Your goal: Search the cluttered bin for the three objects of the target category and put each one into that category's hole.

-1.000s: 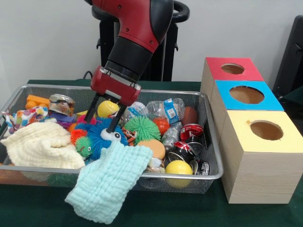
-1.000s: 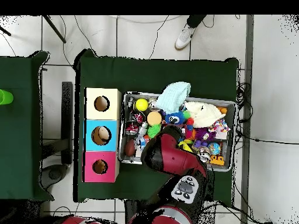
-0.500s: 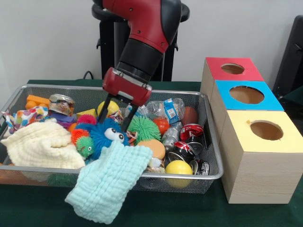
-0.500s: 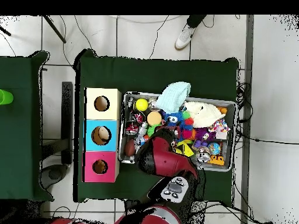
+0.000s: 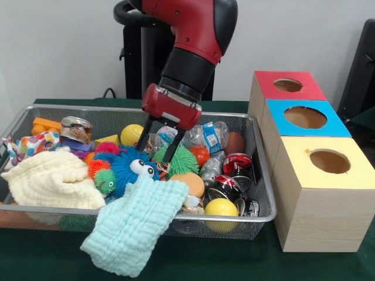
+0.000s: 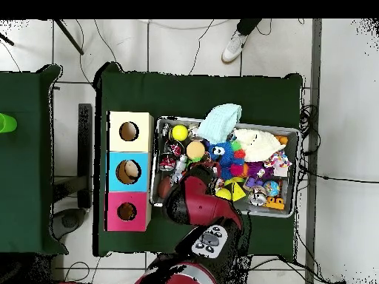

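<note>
I see a desk (image 5: 35, 260) draped in dark green cloth, with a pale wall behind it and, from overhead, a tiled floor (image 6: 185, 52) where a person's shoe (image 6: 234, 46) shows at the top edge. Nearest me in the front view, a light blue cloth (image 5: 135, 225) hangs over the front rim of the wire bin (image 5: 265, 199). Inside the bin lie a cream cloth (image 5: 50, 178) at the left, a blue fuzzy toy with googly eyes (image 5: 132, 167), a yellow ball (image 5: 221, 209) against the front wall, dented drink cans (image 5: 231, 175), a green spiky ball (image 5: 181, 159), an orange ball (image 5: 186, 182), clear plastic bottles (image 5: 202, 136) and a second yellow ball (image 5: 132, 134) farther back. To the right of the bin stand three wooden boxes in a row, each with a round hole: yellow-topped (image 5: 325, 161) nearest, blue-topped (image 5: 304, 117) next, red-topped (image 5: 287, 85) farthest. The gripper (image 5: 158, 153) hangs over the bin's middle, released and holding nothing, its two black fingers (image 5: 174, 146) spread apart, tips just above the green spiky ball and beside the blue toy.
</note>
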`<state>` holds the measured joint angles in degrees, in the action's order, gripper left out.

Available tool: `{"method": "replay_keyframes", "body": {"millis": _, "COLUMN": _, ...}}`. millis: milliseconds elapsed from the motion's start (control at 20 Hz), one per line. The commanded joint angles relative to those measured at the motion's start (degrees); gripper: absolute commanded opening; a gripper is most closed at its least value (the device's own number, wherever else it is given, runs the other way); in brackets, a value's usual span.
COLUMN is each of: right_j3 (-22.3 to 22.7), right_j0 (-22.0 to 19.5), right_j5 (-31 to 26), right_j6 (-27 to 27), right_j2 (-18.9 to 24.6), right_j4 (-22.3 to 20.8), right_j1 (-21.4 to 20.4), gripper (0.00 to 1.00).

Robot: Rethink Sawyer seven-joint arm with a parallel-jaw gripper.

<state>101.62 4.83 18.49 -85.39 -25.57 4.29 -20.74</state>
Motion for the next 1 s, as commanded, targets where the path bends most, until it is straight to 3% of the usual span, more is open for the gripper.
{"method": "replay_keyframes", "body": {"millis": 50, "right_j3": 2.41, "right_j0": -2.81, "right_j5": 6.86, "right_j6": -16.15, "right_j2": 6.04, "right_j4": 1.00, "right_j1": 2.69, "gripper": 1.00}}
{"method": "replay_keyframes", "body": {"millis": 450, "right_j3": 1.33, "right_j0": -4.01, "right_j5": 6.42, "right_j6": -14.93, "right_j2": 6.99, "right_j4": 0.62, "right_j1": 3.78, "gripper": 1.00}}
{"method": "replay_keyframes", "body": {"millis": 1000, "right_j3": -0.81, "right_j0": -0.56, "right_j5": 1.76, "right_j6": -13.09, "right_j2": 4.50, "right_j4": 6.00, "right_j1": 4.05, "gripper": 1.00}}
